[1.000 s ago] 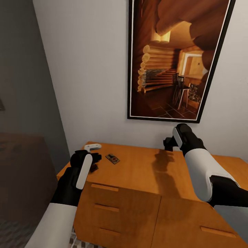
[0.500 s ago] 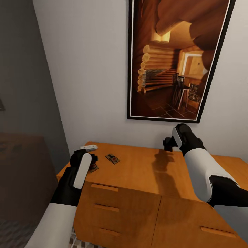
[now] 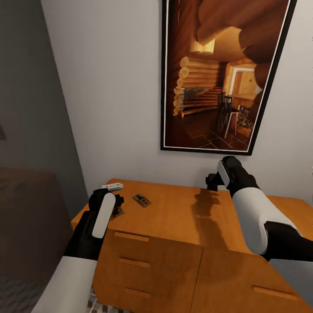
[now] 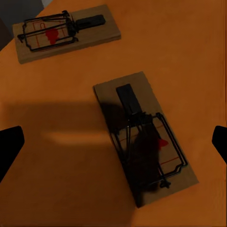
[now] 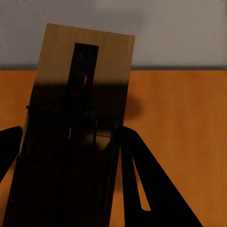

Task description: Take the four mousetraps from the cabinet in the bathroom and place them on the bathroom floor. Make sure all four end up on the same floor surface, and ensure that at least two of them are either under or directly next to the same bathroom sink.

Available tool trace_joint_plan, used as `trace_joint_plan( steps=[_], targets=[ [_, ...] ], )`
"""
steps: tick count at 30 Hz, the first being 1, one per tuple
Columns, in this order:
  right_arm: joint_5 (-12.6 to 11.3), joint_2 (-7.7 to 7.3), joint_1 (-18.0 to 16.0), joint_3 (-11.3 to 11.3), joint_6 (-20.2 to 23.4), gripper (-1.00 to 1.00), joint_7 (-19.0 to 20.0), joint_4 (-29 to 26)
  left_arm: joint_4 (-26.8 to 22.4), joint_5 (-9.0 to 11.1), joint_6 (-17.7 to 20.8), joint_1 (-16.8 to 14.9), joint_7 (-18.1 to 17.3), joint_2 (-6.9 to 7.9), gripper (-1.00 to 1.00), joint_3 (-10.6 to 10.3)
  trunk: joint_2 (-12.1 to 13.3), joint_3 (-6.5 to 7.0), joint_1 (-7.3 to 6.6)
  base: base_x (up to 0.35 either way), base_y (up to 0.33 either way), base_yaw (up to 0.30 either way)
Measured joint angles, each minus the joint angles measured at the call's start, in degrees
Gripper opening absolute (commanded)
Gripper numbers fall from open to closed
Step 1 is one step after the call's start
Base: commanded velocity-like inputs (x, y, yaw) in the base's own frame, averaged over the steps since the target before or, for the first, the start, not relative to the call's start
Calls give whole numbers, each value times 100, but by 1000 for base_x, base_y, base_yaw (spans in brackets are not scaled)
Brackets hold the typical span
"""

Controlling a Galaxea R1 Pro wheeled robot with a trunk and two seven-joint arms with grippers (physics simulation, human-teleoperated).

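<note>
Orange-brown cabinet (image 3: 182, 217) top against a white wall, framed picture (image 3: 219, 74) above. Left gripper (image 4: 113, 142) hovering spread wide over a mousetrap (image 4: 144, 137) lying flat on the cabinet top, fingertips (image 4: 9, 146) apart on either side, not touching it. Long axis of that trap diagonal between the fingers, spring bar and red bait toward one end. Second mousetrap (image 4: 66, 32) near it, flat, long axis roughly crosswise to the first. Right gripper (image 5: 71, 156) clamped on a third mousetrap (image 5: 80, 109), held above the cabinet top, long axis along the fingers, free end pointing at the wall. White part of the left arm at the cabinet's back left corner.
</note>
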Motion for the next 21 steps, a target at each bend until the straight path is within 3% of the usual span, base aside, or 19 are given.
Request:
trace_joint_plan(
  steps=[7, 21],
  targets=[
    [0, 3, 0, 1, -1, -100, 1, 0, -1, 0, -5, 0, 4, 0, 100, 3, 0, 0, 0, 0, -150, 0],
    [19, -14, 0, 7, 1, -100, 7, 350, -1, -18, -16, 0, 5, 0, 100, 0, 0, 0, 0, 0, -16, 0]
  ],
)
